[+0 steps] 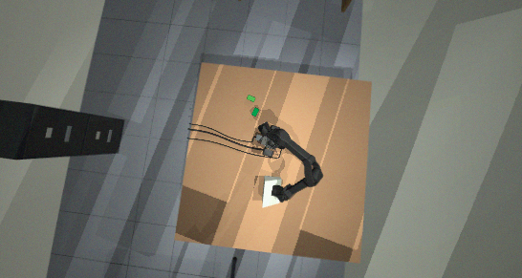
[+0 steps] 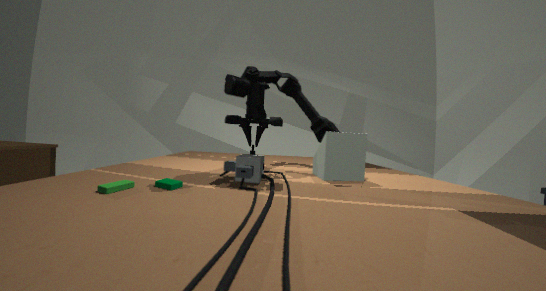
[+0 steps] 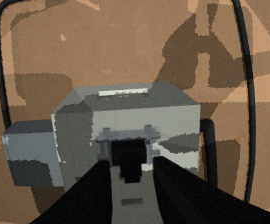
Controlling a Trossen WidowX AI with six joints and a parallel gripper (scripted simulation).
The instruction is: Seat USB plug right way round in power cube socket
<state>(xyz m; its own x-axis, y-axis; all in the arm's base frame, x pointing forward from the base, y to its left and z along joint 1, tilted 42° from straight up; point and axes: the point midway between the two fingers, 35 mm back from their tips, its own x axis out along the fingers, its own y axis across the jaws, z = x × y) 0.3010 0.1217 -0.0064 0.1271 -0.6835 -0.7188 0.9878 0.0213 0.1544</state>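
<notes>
two green blocks (image 2: 115, 186) (image 2: 168, 184), pale box (image 2: 341, 156), wooden table (image 2: 380, 243)

Overhead, table-level, and down-facing wrist views
</notes>
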